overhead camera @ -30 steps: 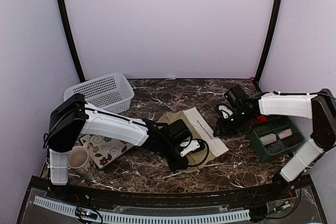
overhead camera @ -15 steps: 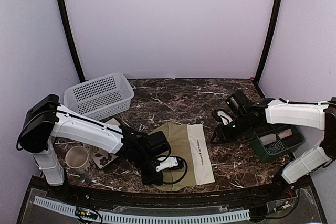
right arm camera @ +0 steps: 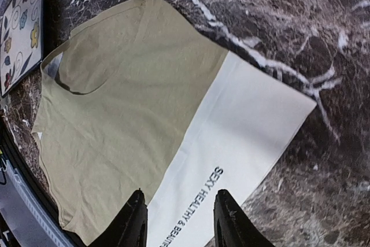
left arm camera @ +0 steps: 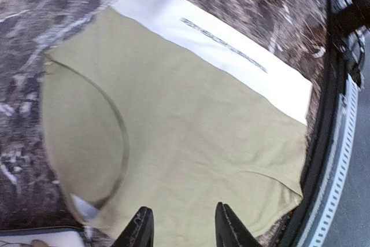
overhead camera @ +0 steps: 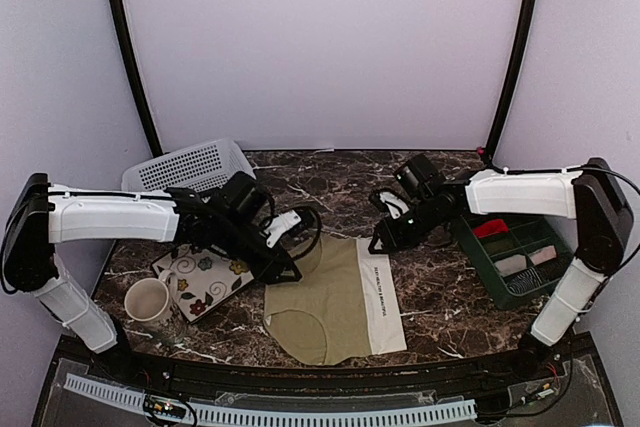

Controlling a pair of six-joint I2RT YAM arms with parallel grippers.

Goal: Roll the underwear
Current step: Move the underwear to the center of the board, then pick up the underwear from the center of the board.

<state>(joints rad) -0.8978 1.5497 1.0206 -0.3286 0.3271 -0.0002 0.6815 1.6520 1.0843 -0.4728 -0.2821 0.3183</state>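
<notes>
**Item 1: olive-khaki underwear** (overhead camera: 325, 297) (left arm camera: 191, 137) (right arm camera: 121, 96). We find it spread flat and unrolled on the marble table (overhead camera: 450, 297), near the front edge, between the two arms. Its cream waistband (overhead camera: 380, 292) (left arm camera: 219, 50) (right arm camera: 248, 125) runs along the right side and carries dark print reading "SEXY HEALTHY & BEAUTIF…". One leg opening shows as a dark curved seam.

**Item 2: left gripper** (overhead camera: 288, 245) (left arm camera: 184, 227). Its claw is wide, with nothing between the fingers. It sits at the garment's far-left corner. We cannot tell whether it touches the cloth.

**Item 3: right gripper** (overhead camera: 383, 239) (right arm camera: 180, 221). Its claw is also wide and empty. It sits over the far end of the waistband, and contact is again unclear.

**Item 4: white mesh basket** (overhead camera: 190, 177). It stands at the far left.

**Item 5: floral tile** (overhead camera: 200, 277) (right arm camera: 23, 21). It lies just left of the garment, with a pale mug (overhead camera: 148, 299) at its near-left corner.

**Item 6: green divided bin** (overhead camera: 478, 265). It stands at the right, holding a red roll (overhead camera: 492, 229) and a grey-white roll (overhead camera: 513, 264).
</notes>
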